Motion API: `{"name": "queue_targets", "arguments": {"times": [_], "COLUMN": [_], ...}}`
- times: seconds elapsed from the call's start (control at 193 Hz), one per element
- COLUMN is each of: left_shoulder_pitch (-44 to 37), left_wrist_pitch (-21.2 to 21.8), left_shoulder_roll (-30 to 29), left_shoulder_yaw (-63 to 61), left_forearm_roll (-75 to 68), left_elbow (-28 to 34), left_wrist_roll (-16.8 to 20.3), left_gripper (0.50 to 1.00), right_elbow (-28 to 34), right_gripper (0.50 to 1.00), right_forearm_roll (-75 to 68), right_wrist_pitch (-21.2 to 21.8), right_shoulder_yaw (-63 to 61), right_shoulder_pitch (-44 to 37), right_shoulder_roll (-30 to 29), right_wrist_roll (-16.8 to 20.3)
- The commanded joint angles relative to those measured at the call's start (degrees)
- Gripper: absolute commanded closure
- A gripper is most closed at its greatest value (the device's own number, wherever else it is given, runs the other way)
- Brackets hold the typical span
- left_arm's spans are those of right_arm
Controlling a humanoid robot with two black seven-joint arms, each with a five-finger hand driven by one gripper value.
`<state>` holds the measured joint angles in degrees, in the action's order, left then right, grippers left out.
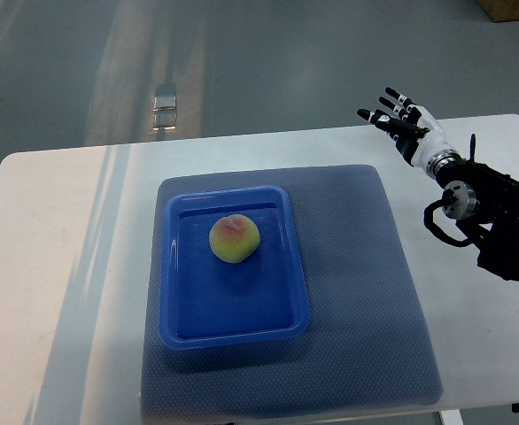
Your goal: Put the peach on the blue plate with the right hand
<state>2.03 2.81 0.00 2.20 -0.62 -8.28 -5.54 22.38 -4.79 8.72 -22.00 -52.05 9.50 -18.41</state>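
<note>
While peach (pixel 234 239) sits plated, right hand (pixel 399 117) splayed, raised

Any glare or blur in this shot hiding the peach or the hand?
Top view: sharp overall; peach clear in the blue plate; pale streaks of glare lie on the floor and the table at left, away from it; right hand, fingers spread, is crisp.

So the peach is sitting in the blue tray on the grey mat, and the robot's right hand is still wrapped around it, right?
Not quite. The peach does sit in the blue tray on the grey mat, but the right hand is not wrapped around it. The top view shows that hand far off, over the table's far right edge, fingers spread and holding nothing.
</note>
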Motion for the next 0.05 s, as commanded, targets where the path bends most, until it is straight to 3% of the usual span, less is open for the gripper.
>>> {"name": "queue_targets", "arguments": {"times": [0.0, 0.041], "left_shoulder_pitch": [0.0, 0.0], "left_wrist_pitch": [0.0, 0.0], "left_shoulder_roll": [0.0, 0.0], "left_shoulder_yaw": [0.0, 0.0], "left_forearm_roll": [0.0, 0.0], "left_elbow": [0.0, 0.0], "left_wrist_roll": [0.0, 0.0], "left_gripper": [0.500, 0.500], "right_elbow": [-0.1, -0.1], "right_gripper": [0.570, 0.570], "right_forearm_roll": [0.1, 0.1], "right_wrist_pitch": [0.9, 0.8], "right_shoulder_yaw": [0.0, 0.0], "right_shoulder_pitch": [0.0, 0.0], "right_shoulder_roll": [-0.2, -0.2], "right_wrist_roll": [0.0, 0.0]}}
